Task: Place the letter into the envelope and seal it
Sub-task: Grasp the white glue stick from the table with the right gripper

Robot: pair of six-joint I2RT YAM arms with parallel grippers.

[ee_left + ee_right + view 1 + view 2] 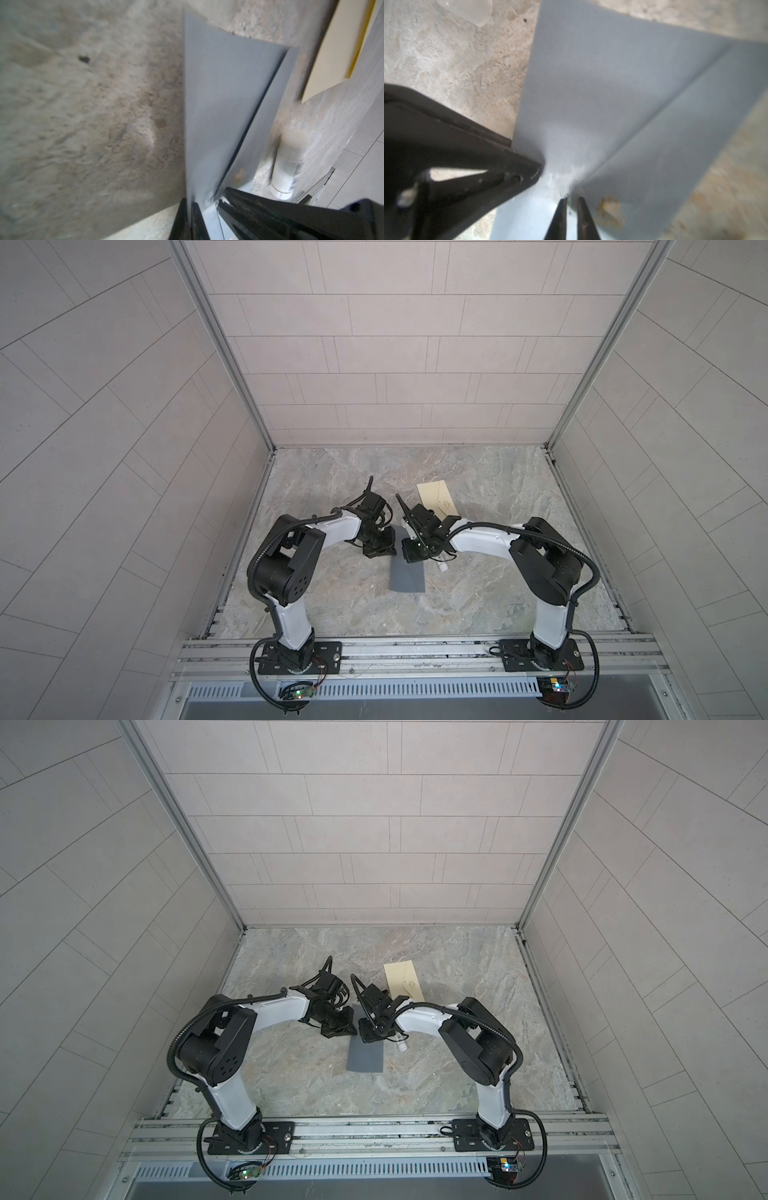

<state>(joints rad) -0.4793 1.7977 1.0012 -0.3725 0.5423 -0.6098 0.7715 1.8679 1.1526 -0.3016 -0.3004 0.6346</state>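
Both top views: grey envelope (409, 578) lies flat on the table (332, 605), letter (436, 499) behind it, not inside. Left wrist: left gripper (190, 207) is pinched onto the envelope. Right wrist: right gripper (571, 202) sits a hair apart at its edge, can't tell if it's gripping.

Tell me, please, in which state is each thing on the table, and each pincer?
Grey sheet, creased, gripped at one end.
Cream card, lying flat, untouched.
White tube, lying beside the grey sheet.
Left pincer, shut on the grey sheet.
Right pincer, nearly shut at the sheet's edge; grip unclear.
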